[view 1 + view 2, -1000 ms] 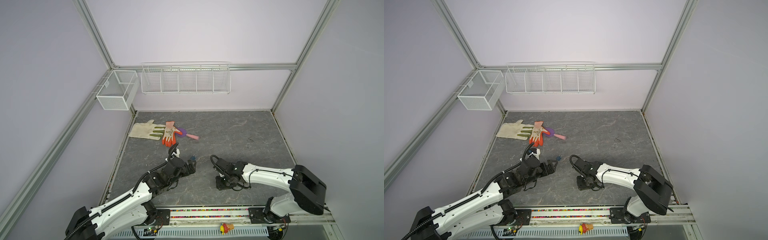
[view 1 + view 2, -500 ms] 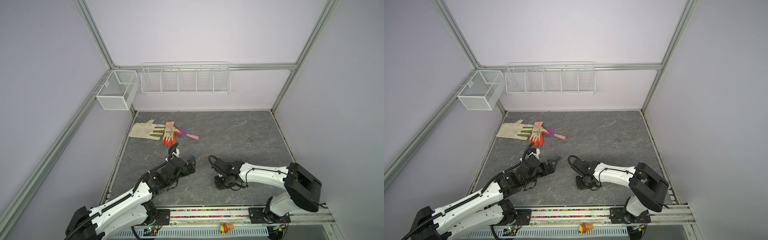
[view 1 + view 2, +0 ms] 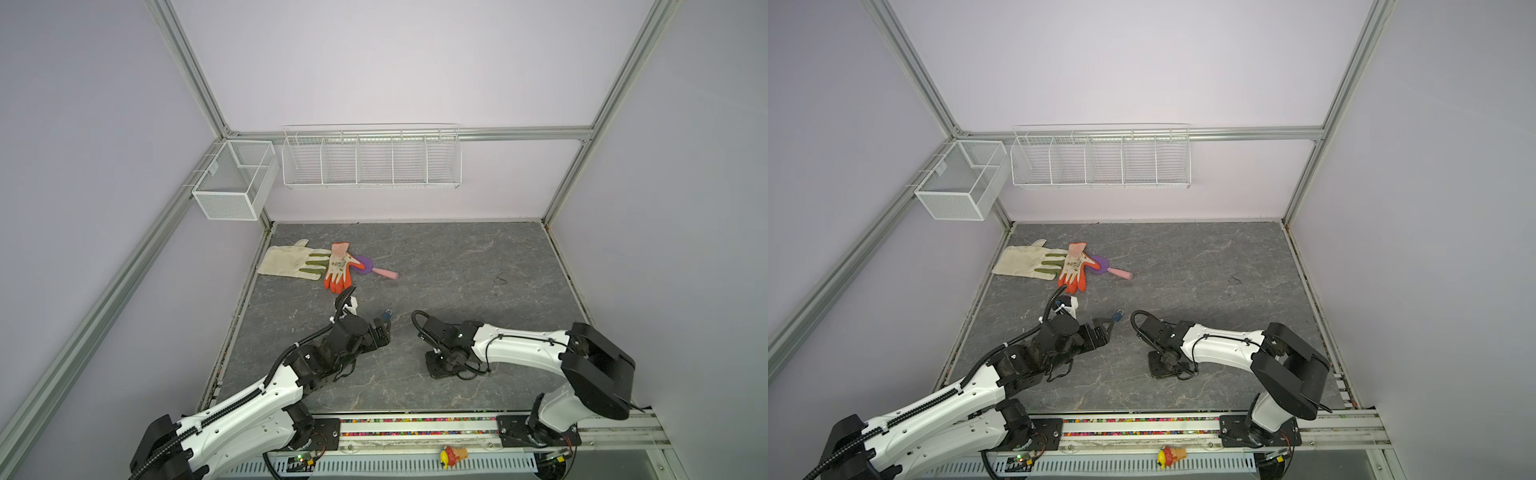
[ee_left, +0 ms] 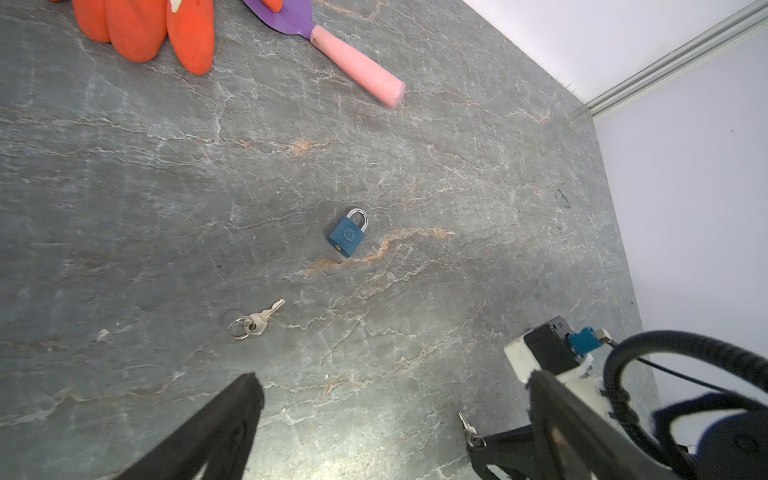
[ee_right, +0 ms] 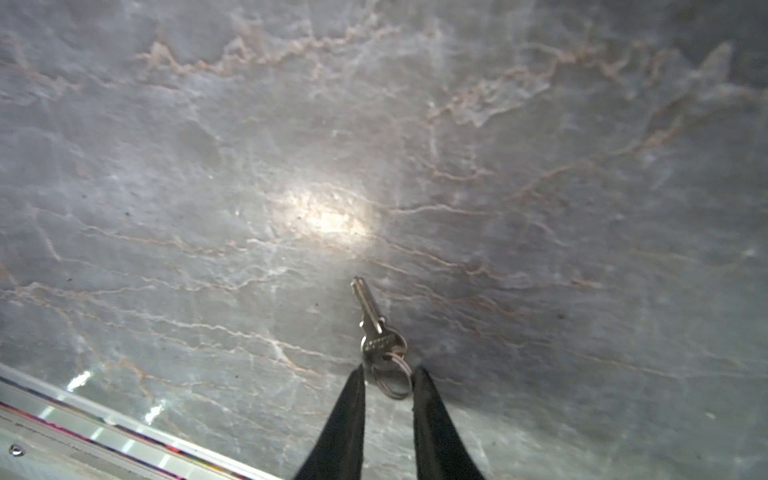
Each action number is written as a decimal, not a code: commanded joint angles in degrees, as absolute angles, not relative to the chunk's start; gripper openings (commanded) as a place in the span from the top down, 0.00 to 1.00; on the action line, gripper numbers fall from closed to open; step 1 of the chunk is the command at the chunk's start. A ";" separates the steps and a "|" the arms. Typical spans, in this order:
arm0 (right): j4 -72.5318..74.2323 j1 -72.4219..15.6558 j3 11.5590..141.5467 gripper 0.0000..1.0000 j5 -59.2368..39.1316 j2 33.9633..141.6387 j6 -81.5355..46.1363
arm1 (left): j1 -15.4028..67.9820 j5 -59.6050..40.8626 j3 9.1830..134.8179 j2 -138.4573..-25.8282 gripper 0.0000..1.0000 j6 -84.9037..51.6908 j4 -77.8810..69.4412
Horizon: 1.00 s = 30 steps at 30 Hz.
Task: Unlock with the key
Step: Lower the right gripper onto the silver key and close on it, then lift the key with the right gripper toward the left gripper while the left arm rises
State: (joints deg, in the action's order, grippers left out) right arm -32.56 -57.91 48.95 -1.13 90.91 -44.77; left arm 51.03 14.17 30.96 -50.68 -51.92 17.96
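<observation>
Right gripper (image 5: 388, 374) points down at the near middle of the table (image 3: 457, 270), its two fingers (image 5: 353, 399) standing close on either side of the ring of a key (image 5: 376, 328). Whether they pinch it, I cannot tell. To its left, the left gripper (image 4: 395, 390) is spread wide, holding nothing. Just beyond it the blue padlock (image 4: 348, 232) lies flat, with a second key (image 4: 255, 320) near it.

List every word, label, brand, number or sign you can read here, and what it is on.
No text can be read.
Small blue padlock: round emblem on its face, too small to read.
Silver key on a split ring: stamped marks on its head, too blurred to read.
</observation>
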 commanded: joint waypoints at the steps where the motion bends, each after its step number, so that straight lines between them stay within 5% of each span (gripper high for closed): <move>1: -29.97 -58.34 48.84 0.76 0.42 93.82 -45.08 | 51.32 15.74 31.67 -50.14 0.01 -52.90 18.68; 19: -32.60 -58.80 52.56 0.74 3.16 97.21 -44.50 | 51.28 16.61 31.77 -49.89 0.01 -52.55 19.60; 30: -31.41 -59.31 52.59 0.83 2.85 96.73 -44.23 | 51.27 17.67 31.75 -48.65 0.01 -52.87 20.11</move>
State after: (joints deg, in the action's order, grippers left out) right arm -33.61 -58.78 53.28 2.02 94.80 -44.34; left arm 51.03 16.32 30.96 -49.17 -51.92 18.94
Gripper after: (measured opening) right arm 0.176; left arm 0.993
